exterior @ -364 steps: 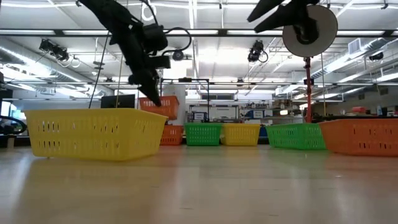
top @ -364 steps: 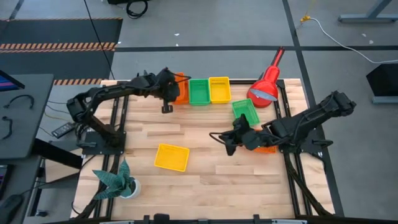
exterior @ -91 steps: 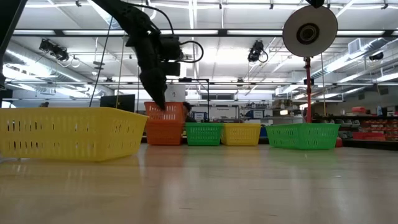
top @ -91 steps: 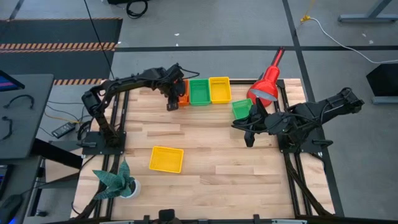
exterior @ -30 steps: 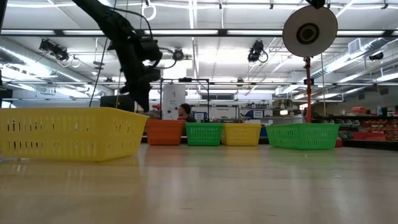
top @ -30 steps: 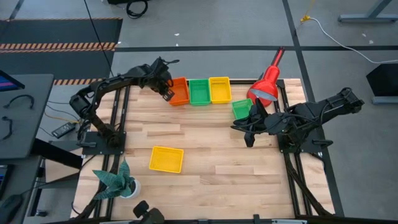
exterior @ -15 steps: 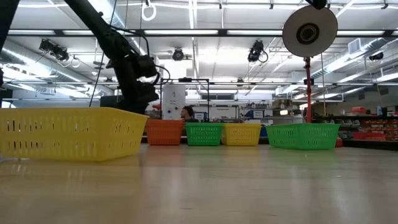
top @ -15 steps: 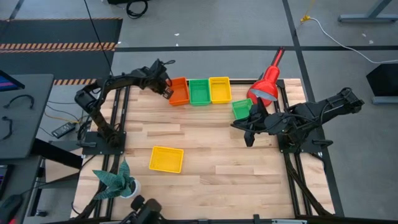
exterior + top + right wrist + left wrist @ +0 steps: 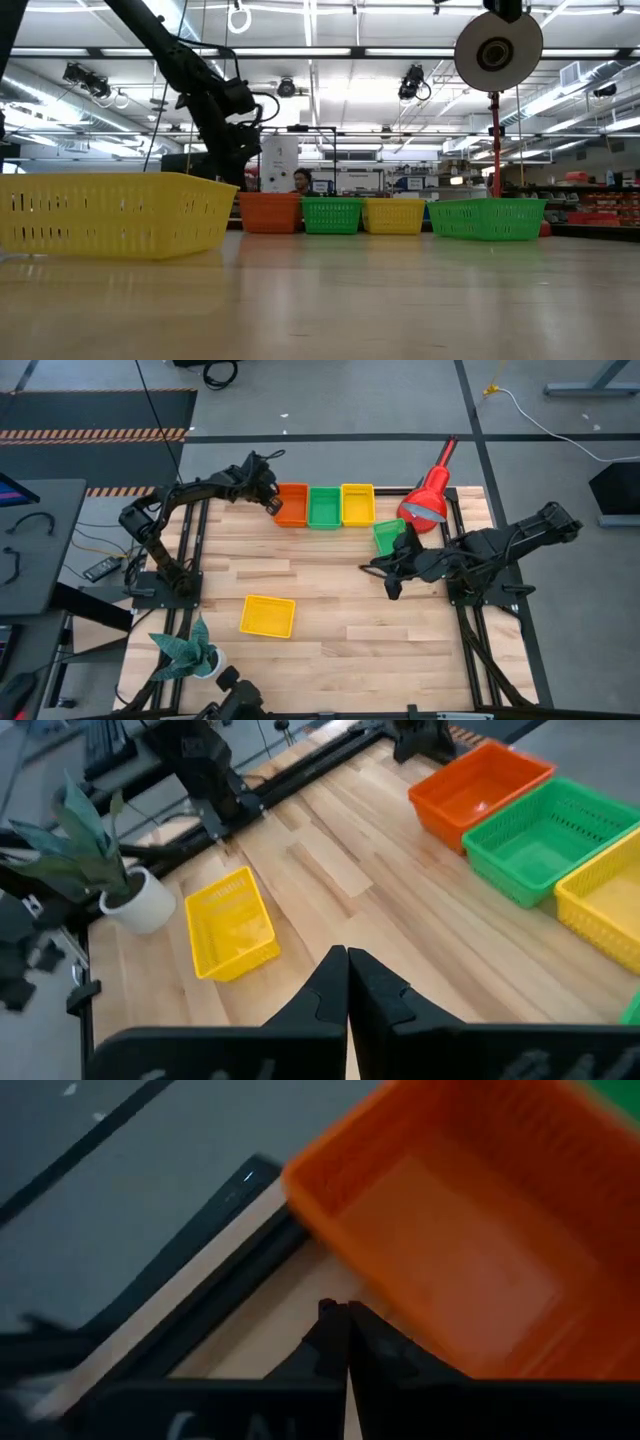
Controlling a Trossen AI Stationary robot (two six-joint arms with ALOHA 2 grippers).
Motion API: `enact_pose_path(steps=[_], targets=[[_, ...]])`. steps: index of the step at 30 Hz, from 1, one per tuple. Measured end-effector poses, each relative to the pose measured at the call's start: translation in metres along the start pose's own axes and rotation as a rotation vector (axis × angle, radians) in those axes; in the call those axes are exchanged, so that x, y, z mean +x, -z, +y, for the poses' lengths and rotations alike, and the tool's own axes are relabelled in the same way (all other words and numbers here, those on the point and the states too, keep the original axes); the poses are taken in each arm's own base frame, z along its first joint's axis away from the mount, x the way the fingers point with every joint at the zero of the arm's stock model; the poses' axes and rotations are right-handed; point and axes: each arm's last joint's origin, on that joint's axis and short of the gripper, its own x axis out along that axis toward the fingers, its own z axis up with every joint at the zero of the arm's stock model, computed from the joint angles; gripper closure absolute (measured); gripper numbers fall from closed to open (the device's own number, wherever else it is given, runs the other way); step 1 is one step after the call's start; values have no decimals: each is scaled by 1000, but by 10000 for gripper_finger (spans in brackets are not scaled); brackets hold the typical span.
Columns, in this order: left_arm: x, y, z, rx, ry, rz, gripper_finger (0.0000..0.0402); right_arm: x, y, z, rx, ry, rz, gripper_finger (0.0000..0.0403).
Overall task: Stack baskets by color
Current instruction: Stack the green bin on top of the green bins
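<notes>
An orange basket (image 9: 292, 505), a green basket (image 9: 324, 507) and a yellow basket (image 9: 357, 503) stand side by side on their bottoms along the table's far edge. A second green basket (image 9: 388, 538) sits right of them, partly under my right arm. A second yellow basket (image 9: 268, 616) rests toward the near left. My left gripper (image 9: 271, 503) is shut, low at the orange basket's left side. My right gripper (image 9: 391, 588) is shut and holds nothing, above the table's middle right. My left gripper's shut fingertips (image 9: 338, 1316) lie against the outside of the orange basket's left wall (image 9: 372, 1298), low down near the table. The fingers slant down from the table's left side. The basket stands flat on the table, against the green one.
A red cone-shaded lamp (image 9: 430, 495) stands at the far right corner. A potted plant (image 9: 190, 650) is at the near left corner. Bare wood lies between the far row and the near yellow basket.
My left gripper has sunk and gone toward the table's far edge, against the orange basket. The orange basket, skewed before, has turned square with the row and slid right. The green and yellow baskets beside it have shifted right with it.
</notes>
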Motion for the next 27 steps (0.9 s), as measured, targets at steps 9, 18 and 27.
enact_pose_path(steps=[9,18,27], targets=[[-63,-20,5,92,-124,77,395,38,18,-30,-152,123,439,383],[-137,-23,-51,-36,186,-96,395,81,31,-81,-744,32,802,301],[-171,-6,-124,110,357,-131,395,100,68,-131,-828,71,917,256]])
